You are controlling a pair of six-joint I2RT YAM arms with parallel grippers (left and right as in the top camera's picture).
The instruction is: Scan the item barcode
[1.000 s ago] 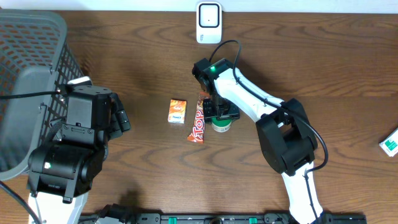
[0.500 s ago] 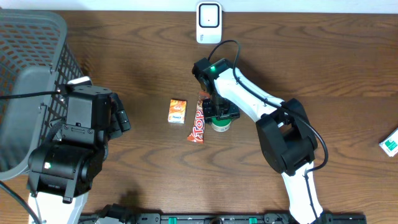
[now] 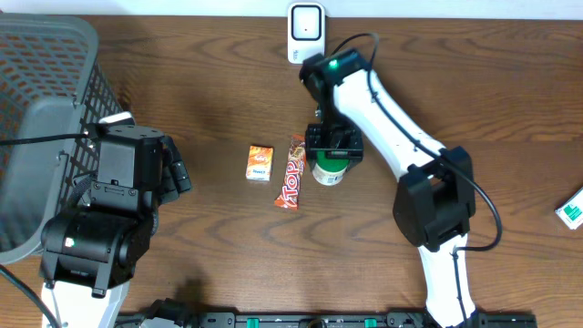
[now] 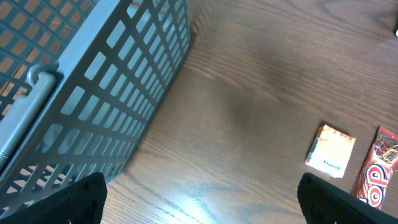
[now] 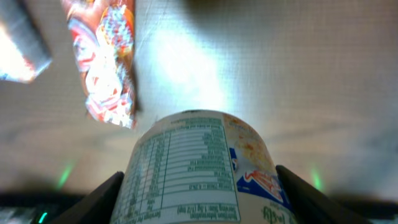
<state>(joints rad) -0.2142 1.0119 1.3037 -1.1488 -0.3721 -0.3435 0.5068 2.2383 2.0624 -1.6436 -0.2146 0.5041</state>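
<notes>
At table centre, overhead view: right gripper (image 3: 332,157) is clamped on the cup (image 3: 329,176), pointing down at it. Only the cup's green-rimmed end shows below the black jaws. It sits well clear of the scanner (image 3: 305,33), which stands at the middle of the far edge. The bar (image 3: 290,173) lies just left of the cup, lengthwise toward the near edge. They don't touch. The orange box (image 3: 260,163) lies left of the bar, with a small gap between them. The basket (image 3: 55,82) fills the far-left corner. The left gripper (image 3: 178,173) hangs beside it, holding nothing and well apart from the items. Another box (image 3: 571,209) is cut off at the right edge.

Left wrist view: both fingers (image 4: 74,202) sit at the bottom corners, spread wide, with only bare table (image 4: 249,112) between them. The basket wall runs along the left. The orange box and one end of the bar are at lower right.

Right wrist view: the cup fills the lower middle with its nutrition panel facing the camera. A dark finger (image 5: 102,202) presses each side, so the grasp is firm. The bar is at upper left. A blurred corner at the far left may be the orange box. There is bright glare on the table past the cup. The cup is off the surface. No barcode is readable.
</notes>
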